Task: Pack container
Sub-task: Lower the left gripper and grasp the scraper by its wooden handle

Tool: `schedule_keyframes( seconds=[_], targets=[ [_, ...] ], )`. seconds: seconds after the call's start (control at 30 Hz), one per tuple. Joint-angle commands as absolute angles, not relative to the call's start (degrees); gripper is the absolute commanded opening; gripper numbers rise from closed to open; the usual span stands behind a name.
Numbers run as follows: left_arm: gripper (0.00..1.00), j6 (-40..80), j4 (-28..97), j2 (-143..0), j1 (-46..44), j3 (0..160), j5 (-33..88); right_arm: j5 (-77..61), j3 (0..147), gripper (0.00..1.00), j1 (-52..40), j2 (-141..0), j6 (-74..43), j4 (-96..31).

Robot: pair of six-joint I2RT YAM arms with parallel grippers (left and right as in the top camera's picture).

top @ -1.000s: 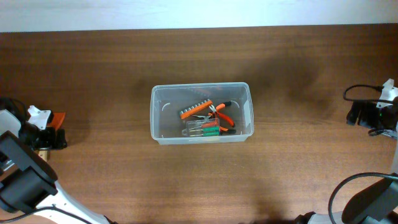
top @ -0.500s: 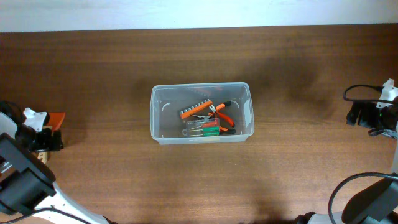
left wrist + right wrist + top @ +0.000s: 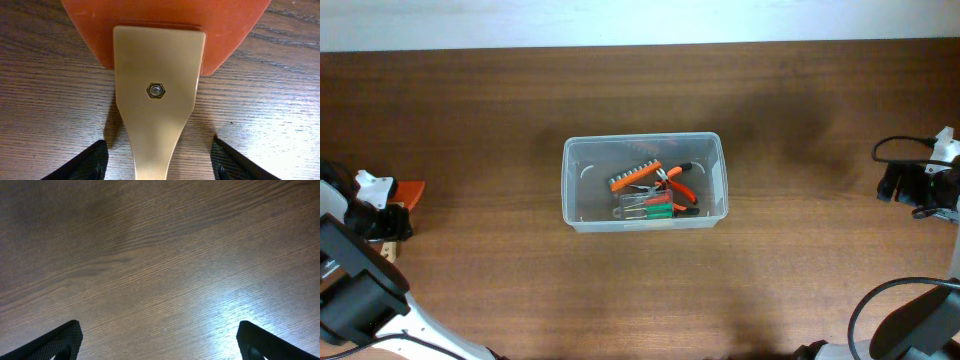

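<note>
The container (image 3: 643, 182) is a clear rectangular tub at the table's middle. It holds an orange bit rack (image 3: 635, 175), orange-handled pliers (image 3: 678, 185) and green-handled drivers (image 3: 655, 207). At the far left lies a scraper with an orange blade (image 3: 165, 30) and a tan handle (image 3: 157, 115). My left gripper (image 3: 159, 162) is open and straddles that handle, with a gap between the handle and each of its fingers (image 3: 90, 161). From above, the left gripper (image 3: 388, 218) sits just in front of the orange blade (image 3: 410, 190). My right gripper (image 3: 160, 340) stands open over bare wood at the far right (image 3: 920, 185).
The table (image 3: 800, 270) is dark brown wood with a pale wall strip along its far edge. The arm bases fill the near left and near right corners. A black cable (image 3: 895, 145) loops by the right arm.
The left gripper has slid a little to the left, toward the table's edge, staying by the scraper. The right arm and the tub have not moved.
</note>
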State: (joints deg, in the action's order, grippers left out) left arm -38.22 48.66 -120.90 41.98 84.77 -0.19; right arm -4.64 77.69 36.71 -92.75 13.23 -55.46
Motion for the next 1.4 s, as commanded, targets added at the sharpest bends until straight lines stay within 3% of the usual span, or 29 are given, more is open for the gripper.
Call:
schedule_keyframes(
  seconds=[0.0, 0.27, 0.6, 0.67, 0.9, 1.13, 1.37],
  targets=[
    [0.63, -39.35, 48.34, -122.04, 42.33, 85.56, 0.05, -5.19, 77.62, 0.98, 36.77, -92.31, 12.56, -55.44],
    [0.42, -39.33, 47.11, -122.04, 42.33, 85.56, 0.25, -5.19, 77.62, 0.99, 36.77, -92.31, 12.56, -55.44],
    [0.31, -39.33, 46.48, -122.04, 42.33, 85.56, 0.25, -5.19, 77.62, 0.99, 36.77, -92.31, 12.56, -55.44],
    [0.25, -39.31, 46.48, -122.04, 42.33, 85.56, 0.25, -5.17, 77.62, 0.98, 36.77, -92.31, 12.58, -55.44],
    [0.24, -39.29, 46.59, -122.04, 42.33, 85.56, 0.27, -5.17, 77.62, 0.99, 36.77, -92.31, 12.56, -55.44],
    [0.17, -38.22, 47.13, -122.04, 42.17, 85.56, 0.86, -5.19, 77.62, 0.99, 36.77, -92.31, 12.58, -55.44],
    [0.15, -35.11, 47.18, -122.02, 42.11, 86.67, 9.76, -5.19, 77.62, 0.99, 36.77, -92.31, 12.56, -55.44]
  ],
)
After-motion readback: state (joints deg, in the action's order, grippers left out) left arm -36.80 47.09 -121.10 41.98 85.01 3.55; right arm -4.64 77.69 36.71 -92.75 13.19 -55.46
